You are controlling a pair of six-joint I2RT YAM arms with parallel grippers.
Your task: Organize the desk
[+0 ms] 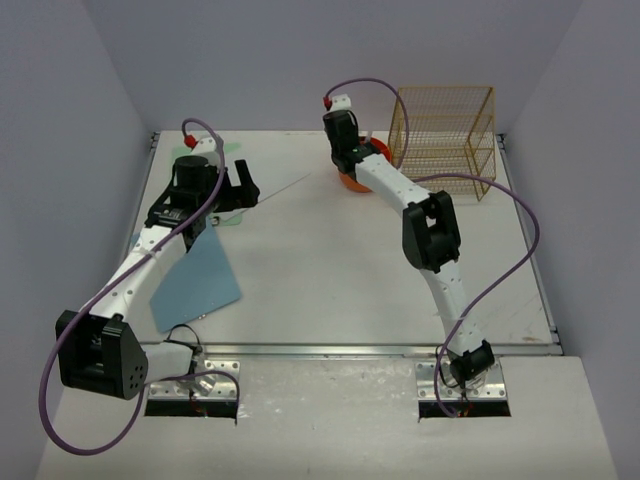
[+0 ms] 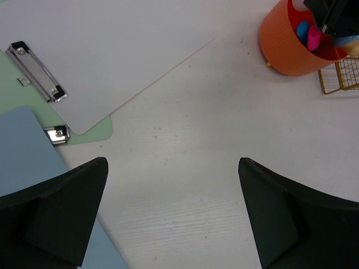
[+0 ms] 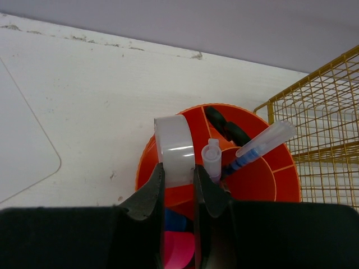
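The white desk [image 1: 330, 270] carries an orange pen holder [image 3: 263, 179] at the back, beside the gold wire rack. My right gripper [image 3: 178, 174] is shut on a whitish roll of tape [image 3: 175, 148], held on edge over the holder's left rim. A capped blue pen [image 3: 263, 143], a small white tube [image 3: 211, 159] and black items [image 3: 227, 126] stand in the holder. My left gripper [image 2: 174, 207] hangs open over bare desk, nothing between its fingers. In the top view the right gripper [image 1: 345, 160] sits over the holder [image 1: 352, 182] and the left gripper [image 1: 243, 190] is at back left.
A white clipboard [image 2: 112, 56] with a metal clip lies on a green board [image 2: 95, 131] left of the open gripper. A blue folder [image 1: 195, 280] lies at the desk's left, partly under the left arm. The gold wire rack [image 1: 445, 135] stands at the back right corner.
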